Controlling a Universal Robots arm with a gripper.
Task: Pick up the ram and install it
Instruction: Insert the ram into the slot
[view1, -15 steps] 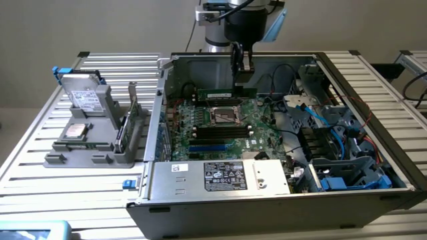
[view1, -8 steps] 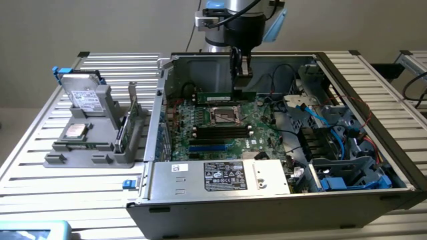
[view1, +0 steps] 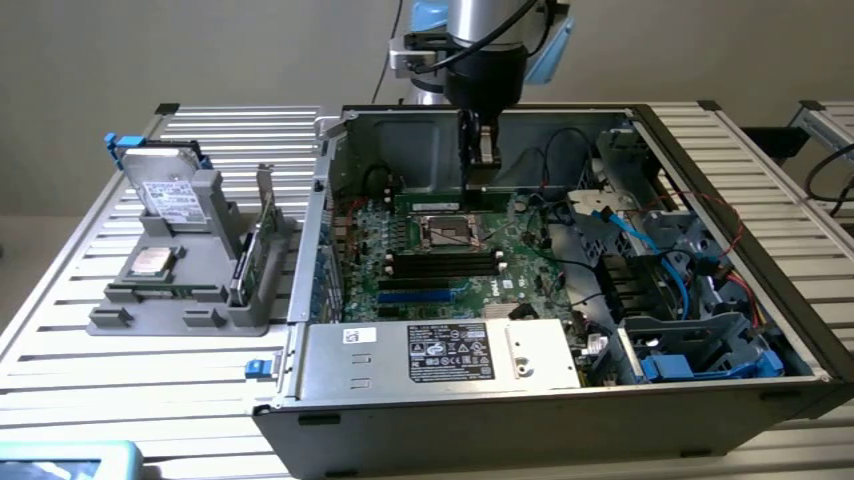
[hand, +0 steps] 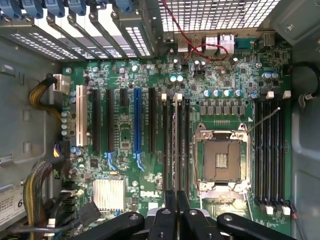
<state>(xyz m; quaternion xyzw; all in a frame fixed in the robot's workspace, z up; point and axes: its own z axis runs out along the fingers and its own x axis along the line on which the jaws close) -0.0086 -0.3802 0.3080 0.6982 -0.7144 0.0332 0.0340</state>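
My gripper (view1: 475, 140) hangs inside the open computer case (view1: 400, 125), above the back of the green motherboard (view1: 400, 250). It is shut on the ram (view1: 486, 160), a thin dark stick held on edge with its lower end just above the board. In the wrist view the ram (hand: 175, 150) shows edge-on as a thin pale strip running out from between the black fingers (hand: 169, 212). It lies over the black memory slots (hand: 182, 145) beside the empty processor socket (hand: 221, 159). More memory slots (hand: 270, 150) sit on the socket's other side.
On the exterior view's left a grey holder (view1: 187, 300) carries a hard drive (view1: 171, 190), a silver processor (view1: 150, 262) and an upright green card (view1: 262, 235). A power supply (view1: 441, 352) lines the case front. Cables and a drive cage (view1: 694, 345) crowd the right.
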